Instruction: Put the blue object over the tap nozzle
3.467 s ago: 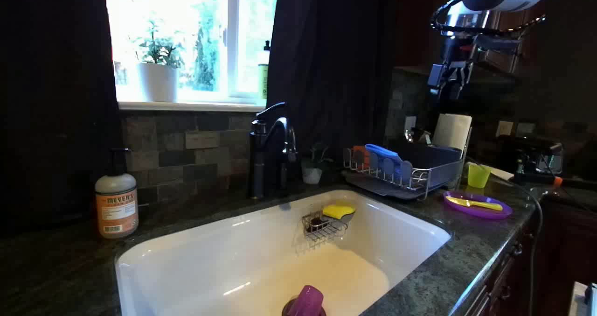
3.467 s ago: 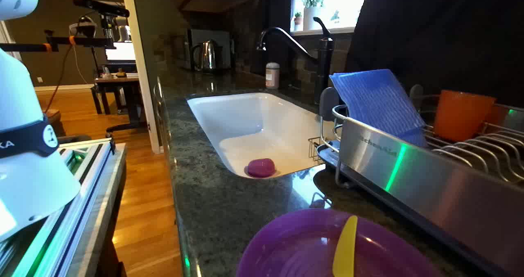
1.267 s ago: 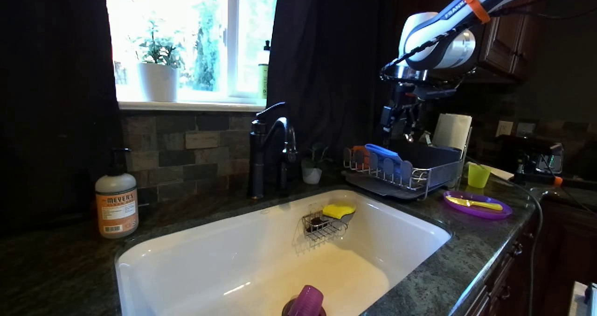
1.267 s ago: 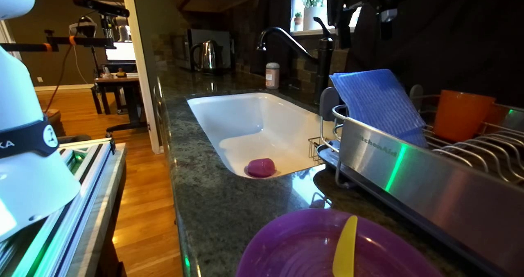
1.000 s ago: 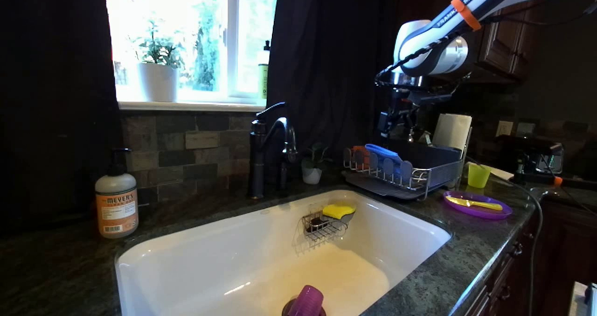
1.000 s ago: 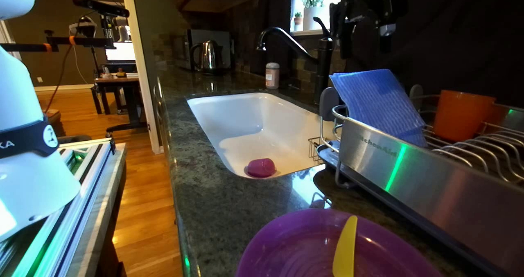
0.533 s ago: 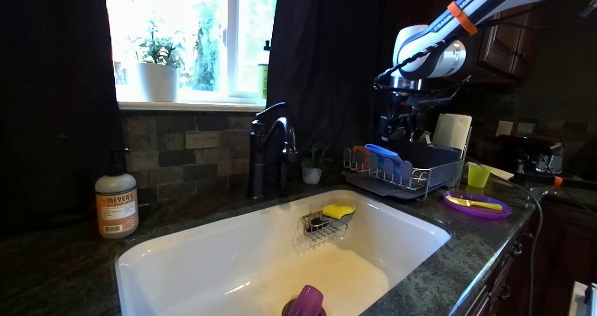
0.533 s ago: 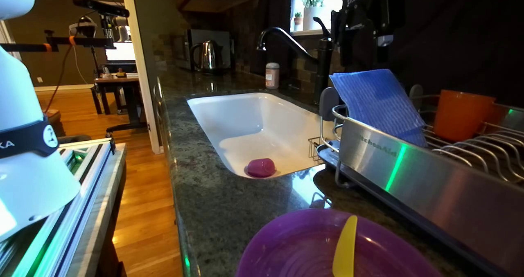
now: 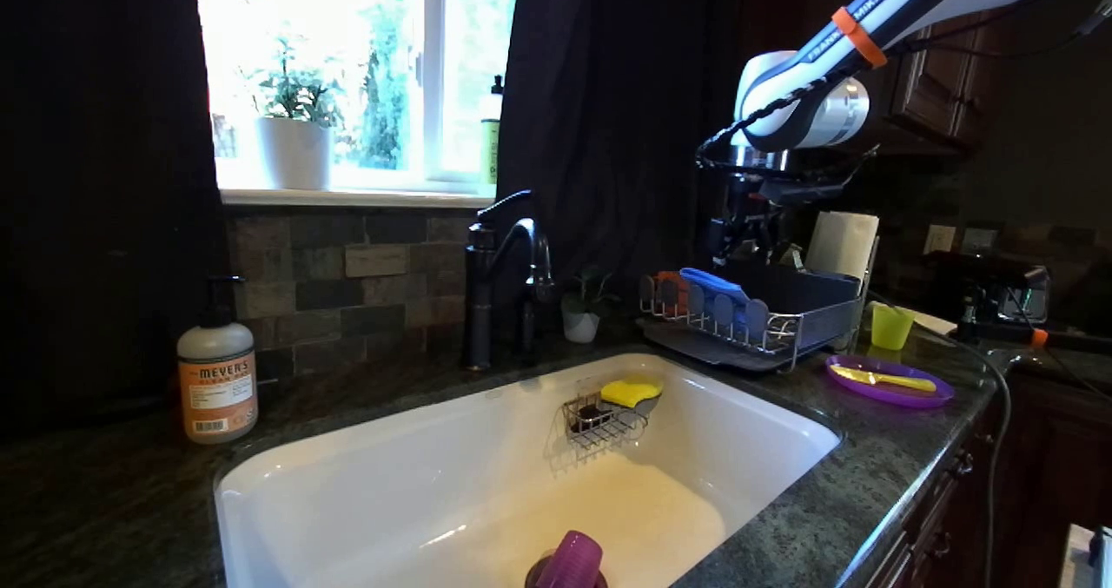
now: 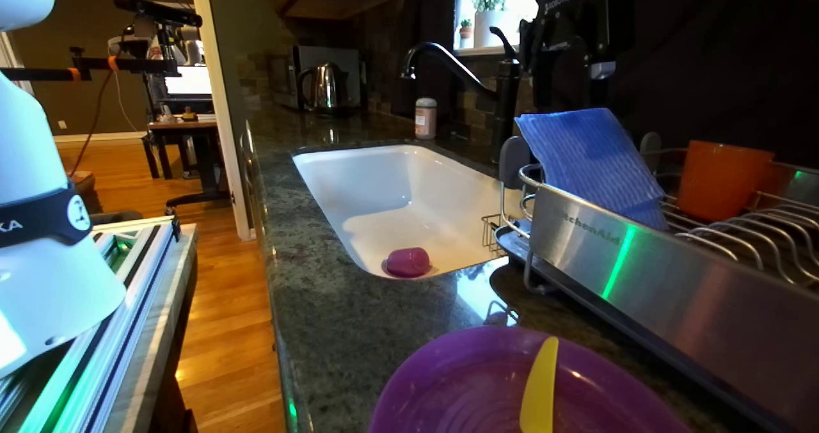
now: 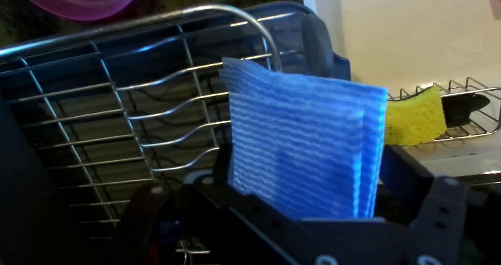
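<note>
Two dark fingers [image 11: 407, 171] of the black metal claw [image 11: 315, 161] stand wide apart. Just below the claw, a folded, striped, light-blue cloth [image 11: 297, 136] leans in a silver metal dish rack [image 10: 678, 292]. The wrist view shows the cloth between the fingers, but whether they touch it is hard to tell. A round orange cup [image 10: 723, 180] sits in the rack too, lower than the claw. Off to one side of the claw stands a black, bent-necked metal tap [image 9: 479, 301]. On that side too, lower than the claw, is a big, shiny, white sink [image 9: 365, 475].
</note>
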Robot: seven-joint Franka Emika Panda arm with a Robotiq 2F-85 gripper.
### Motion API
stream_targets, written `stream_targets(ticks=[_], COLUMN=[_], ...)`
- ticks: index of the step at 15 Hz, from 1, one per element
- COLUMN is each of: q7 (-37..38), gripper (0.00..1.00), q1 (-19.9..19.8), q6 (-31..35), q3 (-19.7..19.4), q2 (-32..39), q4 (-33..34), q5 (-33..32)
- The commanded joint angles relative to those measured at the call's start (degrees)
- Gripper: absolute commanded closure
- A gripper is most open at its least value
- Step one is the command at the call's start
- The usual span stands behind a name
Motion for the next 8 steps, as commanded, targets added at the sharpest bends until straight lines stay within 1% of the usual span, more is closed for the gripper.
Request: stream_targets(ticks=[1, 5, 8], q7=[-3.1, -4.2, -3.3], gripper=[0.03, 0.01, 0.0], q1=[0.0, -0.2, -0.3], q6=[1.2, 1.3, 1.6], q3=[-0.3, -0.6, -0.7], q2=[0.8, 1.2, 0.2], q4=[0.1, 0.1, -0.5], q5=[2.2, 3.0, 2.5])
